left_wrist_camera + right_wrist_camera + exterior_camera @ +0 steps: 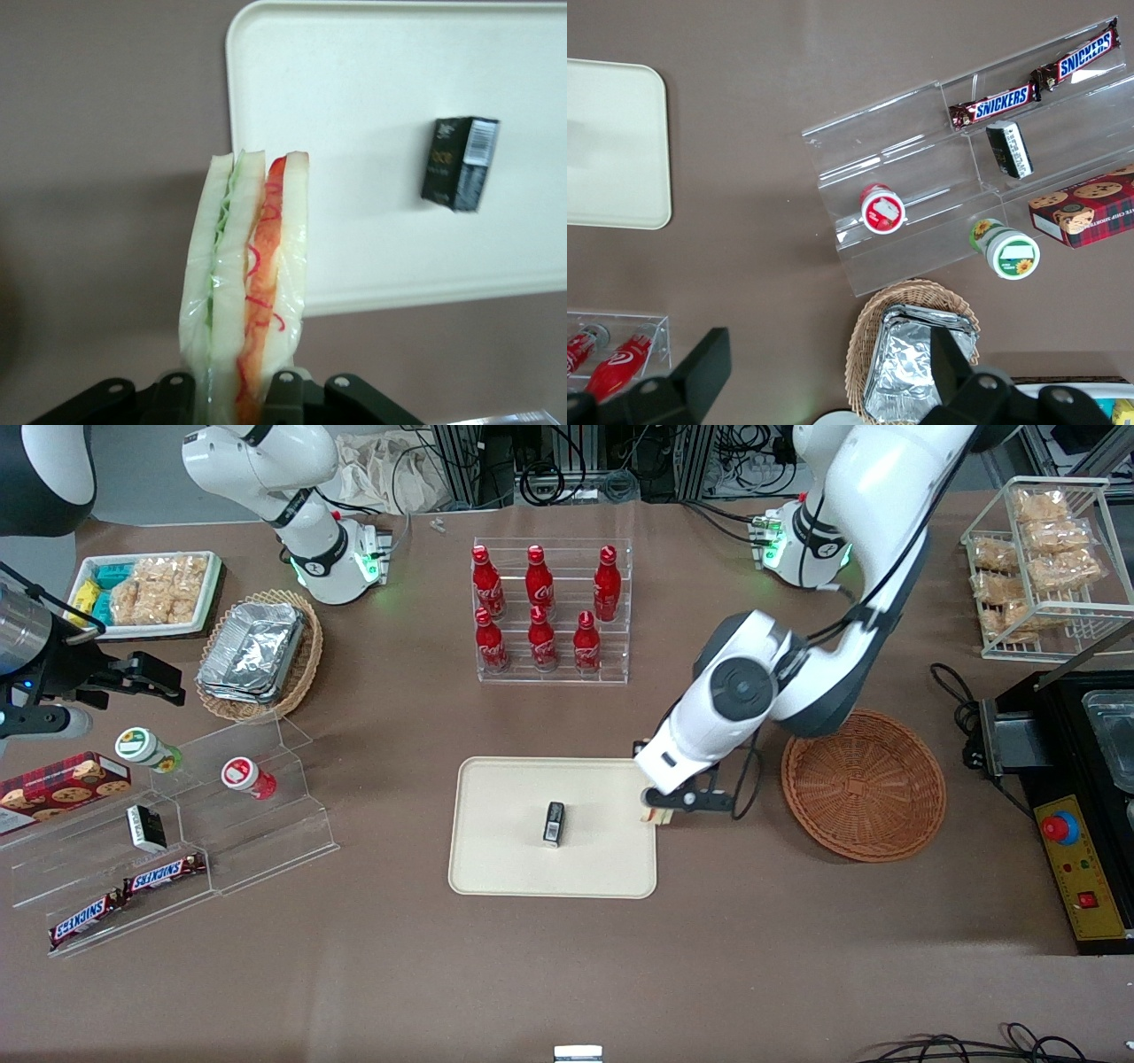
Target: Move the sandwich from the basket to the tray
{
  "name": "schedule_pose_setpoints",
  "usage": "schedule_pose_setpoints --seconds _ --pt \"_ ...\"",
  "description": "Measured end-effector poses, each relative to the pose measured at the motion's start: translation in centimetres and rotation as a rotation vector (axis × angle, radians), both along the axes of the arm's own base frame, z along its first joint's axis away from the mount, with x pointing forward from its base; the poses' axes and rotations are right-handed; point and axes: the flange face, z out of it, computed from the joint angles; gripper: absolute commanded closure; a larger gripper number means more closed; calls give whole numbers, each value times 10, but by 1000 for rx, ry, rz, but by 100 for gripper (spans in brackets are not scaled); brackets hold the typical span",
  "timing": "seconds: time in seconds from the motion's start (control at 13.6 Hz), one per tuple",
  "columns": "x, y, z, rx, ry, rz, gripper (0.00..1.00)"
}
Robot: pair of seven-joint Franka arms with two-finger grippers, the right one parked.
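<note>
Here, end effector [660, 812] clamped on the sandwich [248, 292], held upright by its lower end with the cut edge and its red-orange and green filling facing the wrist camera. Hovering over the edge of the tray [496, 868] nearest the basket [864, 784], so sandwich out of the basket but not yet set down; basket itself showing only bare wicker. Positioned right at the tray's rim rather than well over its flat middle. Main risk from here: letting go too close to that rim, leaving the wedge half on the tray and half on the surface [753, 957], or tipping off it altogether. Second risk: the tall, narrow wedge toppling on release, since standing on edge gives little footing and the clear wrap looks slippery. Third: carrying too far inward and knocking the small black box [554, 822] already standing mid-tray. Also possible: soft bread crushed or filling squeezed out if pressed down hard against the tray
</note>
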Motion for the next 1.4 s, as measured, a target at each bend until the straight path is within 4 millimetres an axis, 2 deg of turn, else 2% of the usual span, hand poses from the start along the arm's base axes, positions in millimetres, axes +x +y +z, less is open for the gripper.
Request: schedule_pose_setpoints --seconds 0.15,0.29,0.37,0.44,0.51,0.59,0.81,0.96,1.03,1.1,1.25,1.4 --pt "19 -9 -34 -3 -21 2 100" --pt "30 -12 -62 -34 -42 10 100" --pt "31 -15 -75 -43 -44 11 95" --pt "31 -16 -85 -47 -46 12 66" --pt "30 -18 -92 -49 -51 12 14" --pt "30 -21 -95 -49 -58 13 1" --pt "32 -24 -91 -48 -70 36 1" --pt "40 -24 -76 -60 -93 100 1" --pt "45 -22 -56 -64 -113 132 1" --pt "52 -15 -30 -53 -129 161 1" --pt "64 18 30 -10 -141 206 1" --pt "63 50 86 33 -132 215 1"
